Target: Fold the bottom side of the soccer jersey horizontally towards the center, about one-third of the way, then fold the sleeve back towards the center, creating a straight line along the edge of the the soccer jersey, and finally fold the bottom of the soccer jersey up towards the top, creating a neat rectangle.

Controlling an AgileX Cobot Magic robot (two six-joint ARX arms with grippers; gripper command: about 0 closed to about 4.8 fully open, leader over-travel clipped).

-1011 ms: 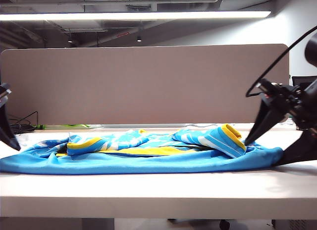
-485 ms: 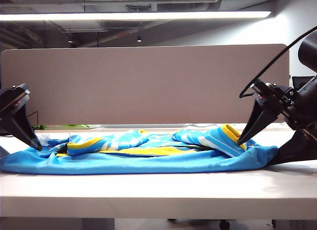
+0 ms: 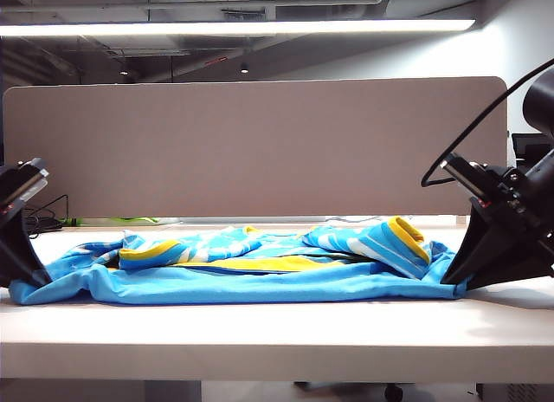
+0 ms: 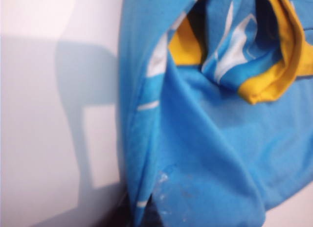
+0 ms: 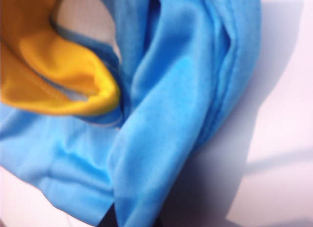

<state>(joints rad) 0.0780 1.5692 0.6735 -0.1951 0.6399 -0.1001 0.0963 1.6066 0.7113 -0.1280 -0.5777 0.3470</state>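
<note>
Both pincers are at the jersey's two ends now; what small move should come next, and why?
Probably lift both ends together. The left pincer and right pincer are shut on the jersey at its outer corners, low on the table, so raising them starts the fold.

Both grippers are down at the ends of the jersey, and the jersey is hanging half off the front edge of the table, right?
Not quite. The left gripper and right gripper are at the two ends of the soccer jersey, but the exterior view shows it lying wholly on the table, back from the front edge.
</note>
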